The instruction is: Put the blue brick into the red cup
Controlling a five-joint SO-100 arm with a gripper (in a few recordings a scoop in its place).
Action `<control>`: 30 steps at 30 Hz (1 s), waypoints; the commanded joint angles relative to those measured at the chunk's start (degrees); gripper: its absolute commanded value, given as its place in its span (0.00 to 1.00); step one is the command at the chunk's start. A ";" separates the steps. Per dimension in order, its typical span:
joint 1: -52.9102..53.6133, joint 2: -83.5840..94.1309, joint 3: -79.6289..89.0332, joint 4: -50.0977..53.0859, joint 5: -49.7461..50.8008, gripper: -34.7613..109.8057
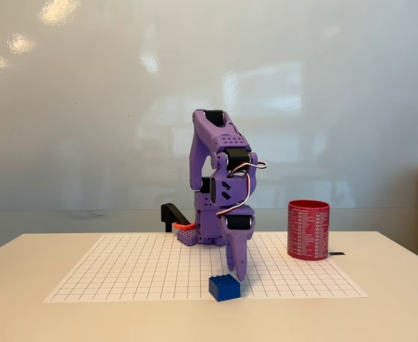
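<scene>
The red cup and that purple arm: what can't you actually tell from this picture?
- Red cup interior: fixed view is side-on, the wall hides it.
- Its white print: too small to read.
- Gripper: fingers overlap edge-on, so how wide they're open is unclear.
- Whether it touches the blue brick: unclear.

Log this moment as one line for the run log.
tool: down just right of blue brick, jaws open | brick: on grid mat | red cup: upright, far right

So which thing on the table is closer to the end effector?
The small blue plastic studded brick, beside the end effector; the red printed cylindrical cup stands apart, rightward.
</scene>
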 commanded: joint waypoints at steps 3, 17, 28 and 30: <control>-1.76 4.31 -2.11 1.23 -0.18 0.60; 7.38 -15.91 -20.39 5.01 -5.27 0.55; 12.04 -15.21 -16.96 -0.44 -12.92 0.24; 12.39 -14.24 -15.56 -1.58 -12.39 0.24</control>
